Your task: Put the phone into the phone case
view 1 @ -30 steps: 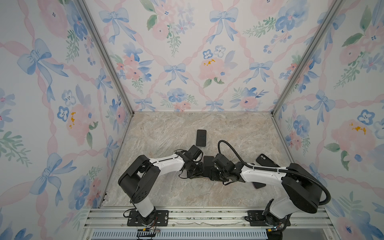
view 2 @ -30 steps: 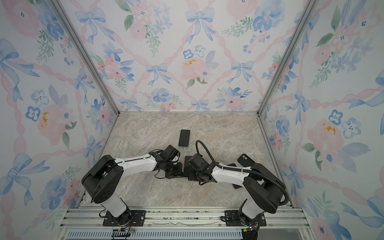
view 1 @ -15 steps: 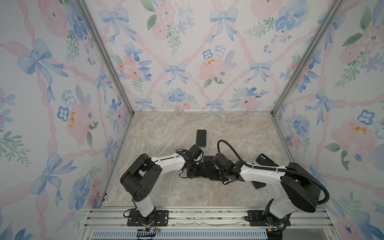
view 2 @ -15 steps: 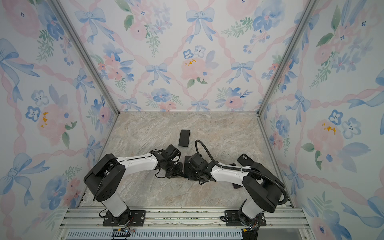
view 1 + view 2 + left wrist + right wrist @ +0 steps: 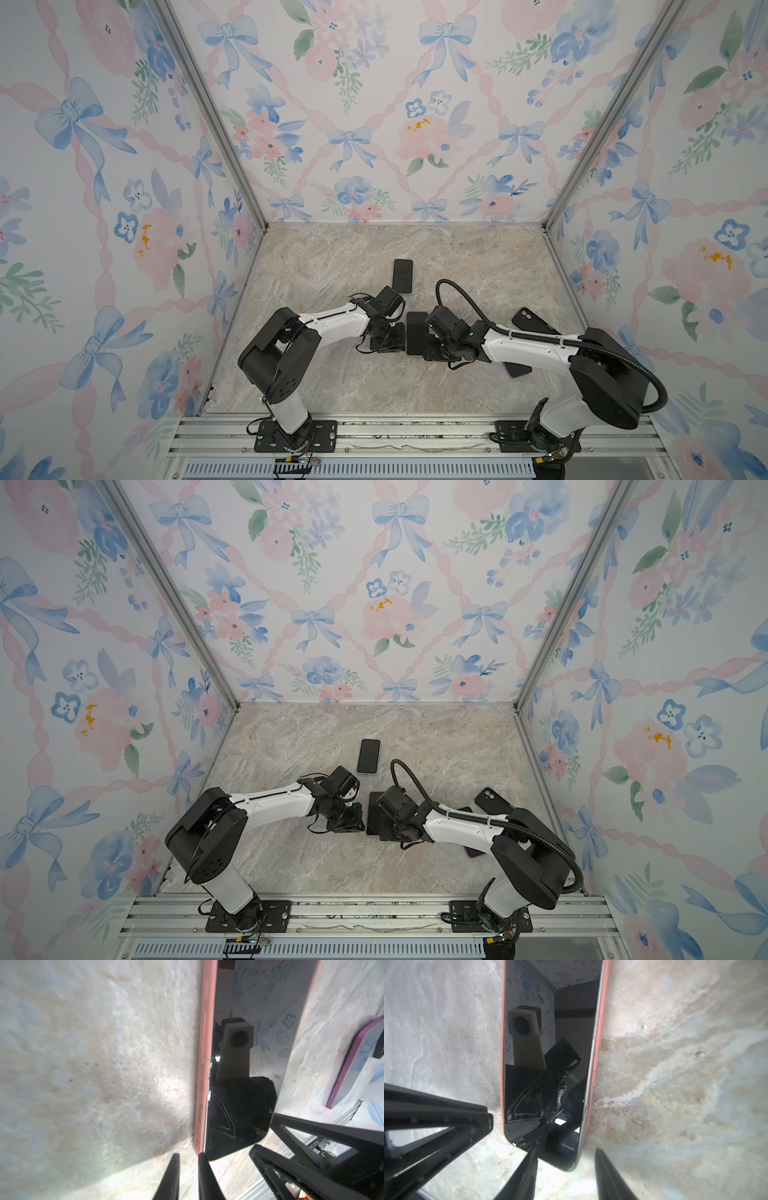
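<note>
Reaching inward | left end effector point(image 5: 188, 1155) barely ajar, empty | right end effector point(image 5: 565, 1150) parted, seemingly astride phone point(image 5: 548, 1064)

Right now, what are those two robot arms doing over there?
Both arms meet in the middle of the table, working on a phone lying flat in a pink case. The left gripper points at the case's edge, jaws slightly apart. The right gripper stands open around a corner of the phone, where no pink rim shows. Neither is lifting it.

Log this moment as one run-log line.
phone: screen up, pink case along its long edges | left gripper: barely open, at case edge | right gripper: open, straddling phone end
</note>
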`<state>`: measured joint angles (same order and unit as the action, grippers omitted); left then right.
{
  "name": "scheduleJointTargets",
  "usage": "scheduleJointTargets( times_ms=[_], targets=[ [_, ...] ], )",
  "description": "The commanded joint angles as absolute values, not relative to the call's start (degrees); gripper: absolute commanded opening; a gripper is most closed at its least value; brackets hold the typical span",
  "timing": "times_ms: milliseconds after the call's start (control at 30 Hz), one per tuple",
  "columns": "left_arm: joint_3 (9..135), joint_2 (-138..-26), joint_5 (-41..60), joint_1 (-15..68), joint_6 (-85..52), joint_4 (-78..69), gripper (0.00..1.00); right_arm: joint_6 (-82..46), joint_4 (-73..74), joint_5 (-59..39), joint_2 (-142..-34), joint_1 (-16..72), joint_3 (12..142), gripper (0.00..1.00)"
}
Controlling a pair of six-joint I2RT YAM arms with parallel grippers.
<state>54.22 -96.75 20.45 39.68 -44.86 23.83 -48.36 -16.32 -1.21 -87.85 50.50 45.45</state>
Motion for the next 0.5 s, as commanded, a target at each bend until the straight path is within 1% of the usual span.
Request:
scheduleJointTargets(
  times_ms=[0,67,300,467],
  targets=[
    [55.2,-94.4,22.5,38.6,-42.6,22.2,0.21,-48.1,-16.9,-0.9,-86.3,49.9,45.5,0.44],
    [53.6,-94.0,25.2,38.0,-43.1,18.8,0.21,-48.0,-16.5,-1.1,-86.2,49.9,45.5,0.43],
    [50.2,-94.9,29.6,37.0,-45.5,11.5,0.29,-48.2,-15.4,-2.4,-87.1,49.6,45.2,0.36],
    [47.7,-95.9,31.5,36.9,-46.9,8.5,0.30,-48.3,-14.3,-3.1,-86.9,49.6,44.5,0.31]
  ],
)
